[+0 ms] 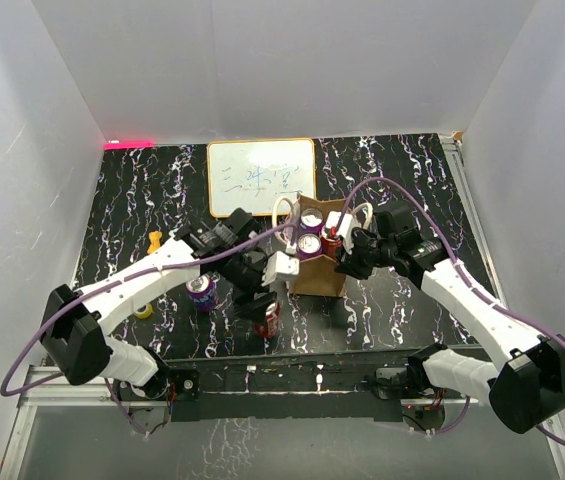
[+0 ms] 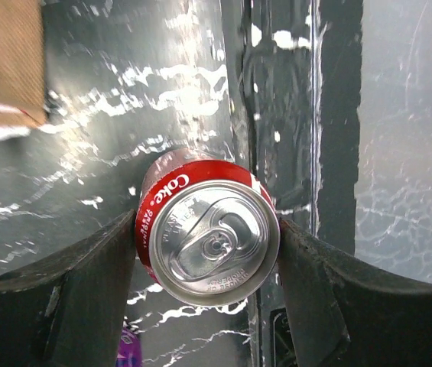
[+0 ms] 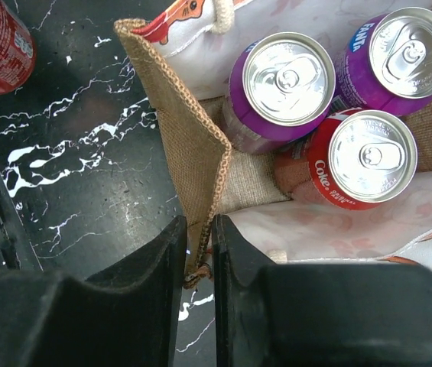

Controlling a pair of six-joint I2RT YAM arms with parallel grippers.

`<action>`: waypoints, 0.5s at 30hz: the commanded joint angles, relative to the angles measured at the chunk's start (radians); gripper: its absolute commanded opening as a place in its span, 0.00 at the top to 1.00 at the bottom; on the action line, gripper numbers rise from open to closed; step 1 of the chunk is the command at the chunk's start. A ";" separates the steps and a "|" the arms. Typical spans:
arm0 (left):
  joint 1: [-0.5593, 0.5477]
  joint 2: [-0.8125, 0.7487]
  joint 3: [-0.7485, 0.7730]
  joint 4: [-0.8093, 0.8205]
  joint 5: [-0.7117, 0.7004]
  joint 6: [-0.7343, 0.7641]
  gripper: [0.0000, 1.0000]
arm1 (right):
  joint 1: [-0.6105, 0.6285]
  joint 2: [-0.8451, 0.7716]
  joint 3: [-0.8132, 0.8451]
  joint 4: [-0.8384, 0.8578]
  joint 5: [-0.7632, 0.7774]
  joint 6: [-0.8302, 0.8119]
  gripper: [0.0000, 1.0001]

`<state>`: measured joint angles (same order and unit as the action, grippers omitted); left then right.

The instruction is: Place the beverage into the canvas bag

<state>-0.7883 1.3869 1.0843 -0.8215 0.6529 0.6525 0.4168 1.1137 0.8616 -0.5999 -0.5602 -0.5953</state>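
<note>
Lifting over the counter: the can likely needed a straight rise, clearing the rim before lowering into the free gap.
Canvas bag: stood upright with its mouth open; it held two purple cans and a second Coke.
Right end effector: was pinched on the bag's wall.
Left end effector: was clamped on the Coke can, which was held above the counter near the bag.

Canvas bag mouth: 2 purple cans, 1 red can crowd it; bare floor only beside wall pinched by right gripper. Left of bag: left gripper clamping Coke can, loose purple can beyond.
</note>
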 commanded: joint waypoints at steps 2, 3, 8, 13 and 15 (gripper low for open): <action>0.004 0.024 0.230 -0.045 0.142 -0.043 1.00 | 0.003 -0.042 -0.034 -0.020 -0.039 -0.032 0.80; 0.004 0.034 0.273 -0.057 0.147 -0.049 1.00 | 0.003 -0.044 -0.037 -0.022 -0.042 -0.037 0.80; 0.016 0.079 0.454 -0.057 0.149 -0.139 1.00 | 0.003 -0.062 -0.052 -0.019 -0.050 -0.056 0.80; 0.039 0.112 0.552 0.034 0.128 -0.269 1.00 | 0.003 -0.071 -0.072 -0.010 -0.056 -0.053 0.81; 0.043 0.128 0.585 0.074 0.093 -0.325 1.00 | 0.003 -0.074 -0.081 0.001 -0.068 -0.048 0.81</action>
<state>-0.7609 1.5078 1.5795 -0.8436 0.7246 0.4629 0.4168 1.0576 0.8055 -0.5869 -0.5789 -0.6502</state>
